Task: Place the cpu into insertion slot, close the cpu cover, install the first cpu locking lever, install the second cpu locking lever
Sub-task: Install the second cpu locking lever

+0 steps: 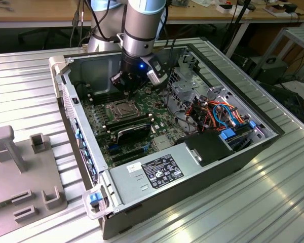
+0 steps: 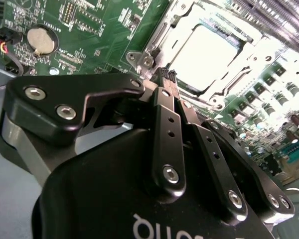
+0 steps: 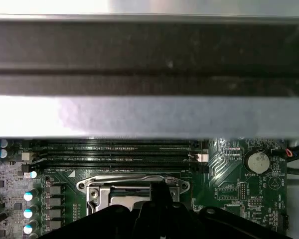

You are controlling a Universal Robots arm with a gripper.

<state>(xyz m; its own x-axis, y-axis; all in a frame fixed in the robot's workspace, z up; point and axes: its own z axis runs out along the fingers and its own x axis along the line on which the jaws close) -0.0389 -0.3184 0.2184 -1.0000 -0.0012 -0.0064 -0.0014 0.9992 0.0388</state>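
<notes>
A: Where is the cpu (image 2: 208, 56)?

B: It lies flat in the slot (image 1: 120, 109), framed by the cover (image 2: 239, 79).

A: And the gripper (image 2: 168, 75)?

B: Its fingers are pressed together, holding nothing, tips just above the cover's edge. One case (image 1: 66, 101) wall stands close to the arm (image 1: 142, 30).

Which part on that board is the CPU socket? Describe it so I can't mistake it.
Inside the open grey computer case, find the green circuit board. The insertion slot is the square socket with a silvery metal rim just below the black gripper; unlike the long narrow black card slots beside it, it is square and metal-framed.
</notes>
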